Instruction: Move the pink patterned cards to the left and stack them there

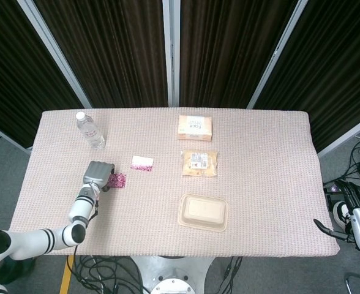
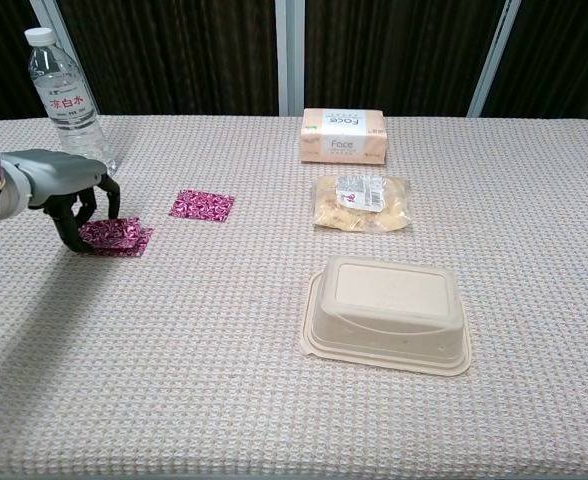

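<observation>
The left hand hovers over the stack near the table's left edge, its fingers curled down around the stack's left side; from the chest view I cannot tell for sure whether the fingertips pinch the top card or only stand beside it. One more card lies flat and alone, further in from that edge and toward the back, well apart from the stack.

The main risk, as I judge it, lies in lifting away: if a fingertip catches the top card, the stack slides askew or a card gets dragged off. The cards are thin and lie on a textured cloth, so picking up the lone card may fail or crease it if the fingers press instead of getting under an edge. The bottle stands near the back-left corner, just behind the hand; a careless swing of the arm could knock it over.

The table has open room between the stack and the lone card, with nothing in the path. The box, snack bag and tray sit toward the middle, away from this work. The right hand hangs off the right edge, its fingers loosely apart and holding nothing
</observation>
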`<control>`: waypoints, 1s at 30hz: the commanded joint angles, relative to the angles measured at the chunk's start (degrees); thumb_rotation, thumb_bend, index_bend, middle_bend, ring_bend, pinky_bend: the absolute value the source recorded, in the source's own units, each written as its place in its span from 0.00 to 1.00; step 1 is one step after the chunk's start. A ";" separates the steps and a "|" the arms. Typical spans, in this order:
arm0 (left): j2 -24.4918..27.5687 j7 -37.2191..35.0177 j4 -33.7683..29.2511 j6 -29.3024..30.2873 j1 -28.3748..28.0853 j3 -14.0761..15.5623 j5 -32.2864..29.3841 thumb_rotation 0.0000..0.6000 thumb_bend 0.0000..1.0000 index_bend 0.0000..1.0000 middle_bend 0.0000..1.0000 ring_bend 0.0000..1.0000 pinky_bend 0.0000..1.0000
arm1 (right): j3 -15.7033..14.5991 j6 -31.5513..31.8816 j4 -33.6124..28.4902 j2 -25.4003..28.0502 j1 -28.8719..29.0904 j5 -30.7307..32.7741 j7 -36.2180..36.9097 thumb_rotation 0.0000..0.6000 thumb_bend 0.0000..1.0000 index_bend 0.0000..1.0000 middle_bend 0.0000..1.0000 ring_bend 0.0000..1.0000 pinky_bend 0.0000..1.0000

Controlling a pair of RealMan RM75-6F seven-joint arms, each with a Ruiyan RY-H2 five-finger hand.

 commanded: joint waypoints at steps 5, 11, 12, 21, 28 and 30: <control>-0.56 -0.37 1.62 -1.45 0.10 0.21 2.33 1.00 0.27 0.45 0.82 0.86 0.84 | -0.13 0.18 -0.23 -0.02 -0.21 0.11 -0.29 0.42 0.09 0.07 0.08 0.00 0.05; -0.96 0.10 2.68 -2.18 -0.11 0.15 2.83 1.00 0.27 0.44 0.82 0.86 0.84 | -0.17 0.13 -0.33 0.01 -0.30 0.33 -0.45 0.42 0.09 0.07 0.08 0.00 0.05; -0.95 0.25 2.81 -2.40 -0.14 0.19 2.75 1.00 0.27 0.44 0.82 0.86 0.84 | -0.16 0.11 -0.33 -0.02 -0.30 0.37 -0.47 0.43 0.09 0.07 0.08 0.00 0.05; -1.06 0.67 3.06 -3.06 -0.21 0.26 2.81 1.00 0.27 0.44 0.82 0.86 0.84 | -0.15 -0.08 -0.23 -0.07 -0.27 0.57 -0.46 0.43 0.09 0.07 0.08 0.00 0.05; -1.61 1.13 3.82 -3.32 -0.56 0.02 2.72 1.00 0.27 0.43 0.82 0.86 0.84 | -0.16 -0.05 -0.09 0.00 -0.45 0.83 -0.28 0.43 0.09 0.07 0.08 0.00 0.05; -1.69 1.31 4.05 -3.38 -0.65 -0.05 2.57 1.00 0.27 0.43 0.82 0.86 0.84 | -0.15 -0.10 -0.11 0.03 -0.44 0.88 -0.27 0.43 0.09 0.07 0.08 0.00 0.05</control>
